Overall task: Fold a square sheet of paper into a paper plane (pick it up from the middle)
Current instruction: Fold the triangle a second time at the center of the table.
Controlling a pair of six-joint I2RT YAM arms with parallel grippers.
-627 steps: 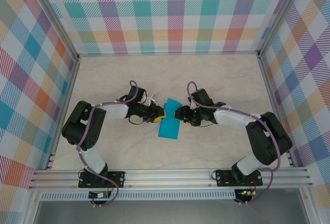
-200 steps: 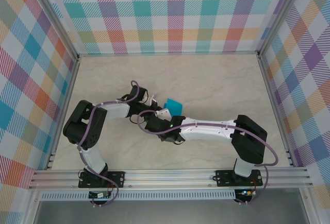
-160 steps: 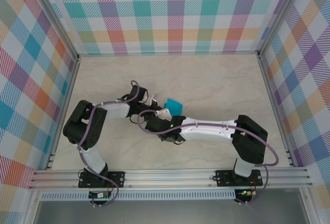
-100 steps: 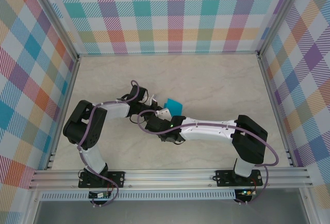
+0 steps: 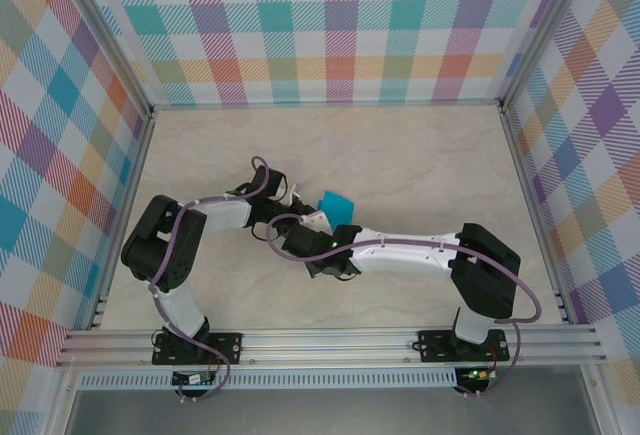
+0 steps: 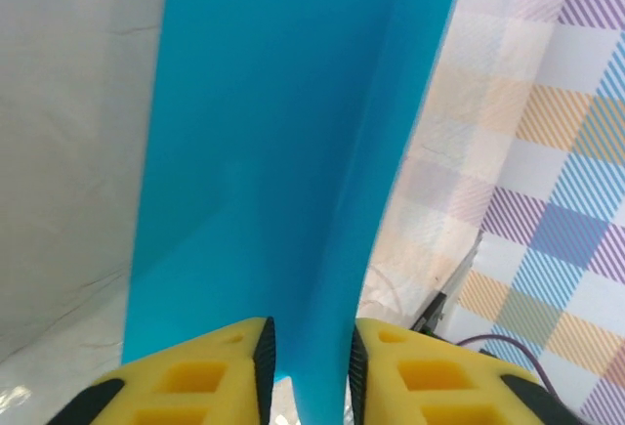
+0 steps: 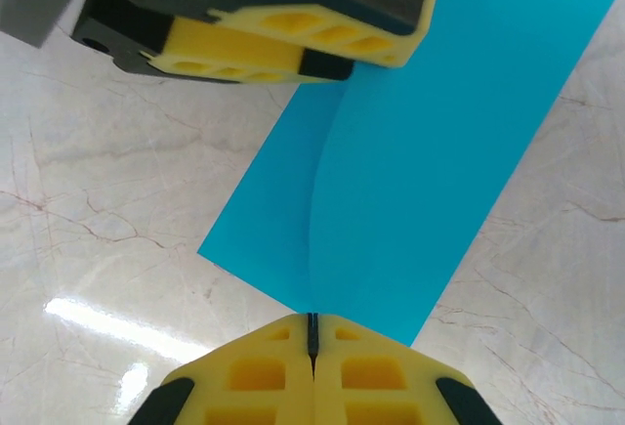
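Stretched low across the bench (image 5: 420,155) toward 9 o'clock with the right arm (image 5: 400,253); bent, reaching toward 3 o'clock with the left arm (image 5: 215,217). Meeting mid-bench at the square sheet of paper (image 5: 337,205), creased. Clamped shut on its near edge with the right tool (image 7: 312,319); parted narrowly around its fold with the left tool (image 6: 305,347).

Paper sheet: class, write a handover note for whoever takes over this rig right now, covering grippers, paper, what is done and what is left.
Left gripper: jaws slightly apart, the paper running between them.
Right gripper: shut on the paper's opposite end, at the crease.
Paper: spans between both grippers, over the table.
Done: one lengthwise crease.
Left: nose and wing folds; no plane shape yet.
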